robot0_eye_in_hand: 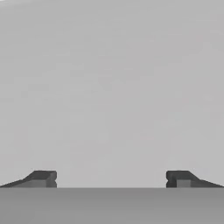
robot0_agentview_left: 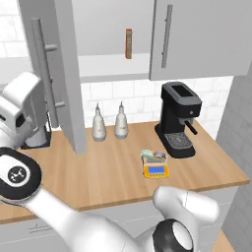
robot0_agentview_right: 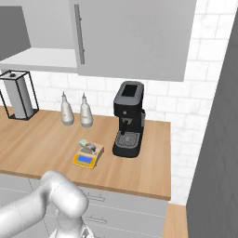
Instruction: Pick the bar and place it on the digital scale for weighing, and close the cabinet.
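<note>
Your gripper is spread wide, holding nothing, with a flat grey surface straight ahead of its tips. The bar lies on the scale, on the counter beside the coffee machine. The cabinet has its left door swung open.

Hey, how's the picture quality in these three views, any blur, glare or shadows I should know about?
Left base view: soft, slightly blurred, even light, faint shadow beside the black coffee machine on the wooden counter. Right base view: equally soft, no glare; the small yellow-orange scale stays readable. Hand view: flat featureless grey surface, no detail; the end effector fingertips look sharp and wide apart.
</note>
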You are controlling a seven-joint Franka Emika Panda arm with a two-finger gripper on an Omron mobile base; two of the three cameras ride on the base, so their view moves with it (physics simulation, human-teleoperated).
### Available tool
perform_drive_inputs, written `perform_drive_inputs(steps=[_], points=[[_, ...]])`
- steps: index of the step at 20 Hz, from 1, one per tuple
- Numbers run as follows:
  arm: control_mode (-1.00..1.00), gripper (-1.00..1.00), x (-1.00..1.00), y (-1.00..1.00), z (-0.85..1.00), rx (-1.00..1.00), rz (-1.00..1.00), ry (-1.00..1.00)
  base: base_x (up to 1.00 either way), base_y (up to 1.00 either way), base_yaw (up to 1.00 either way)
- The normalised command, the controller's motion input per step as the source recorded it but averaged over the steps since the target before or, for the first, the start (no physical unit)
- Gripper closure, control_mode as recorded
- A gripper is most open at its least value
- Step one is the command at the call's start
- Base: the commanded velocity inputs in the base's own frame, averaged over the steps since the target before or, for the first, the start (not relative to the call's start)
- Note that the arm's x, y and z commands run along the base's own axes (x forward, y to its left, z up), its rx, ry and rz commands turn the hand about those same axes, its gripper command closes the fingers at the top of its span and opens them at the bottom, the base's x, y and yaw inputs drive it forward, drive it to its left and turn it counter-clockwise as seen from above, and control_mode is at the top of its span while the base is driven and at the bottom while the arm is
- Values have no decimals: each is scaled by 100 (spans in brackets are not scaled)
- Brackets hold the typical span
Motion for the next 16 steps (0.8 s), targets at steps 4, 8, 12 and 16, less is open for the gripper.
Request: perform_drive_inputs(steps=[4,8,12,16], points=[[-100,-100,1,-100,70,31,9,14,0,0,0],[-100,-100,18,-100,15,27,13,31,0,0,0],[-100,-100,83,-100,-19,17,17,46,0,0,0],[-100,-100,100,-96,-45,9,25,26,0,0,0]])
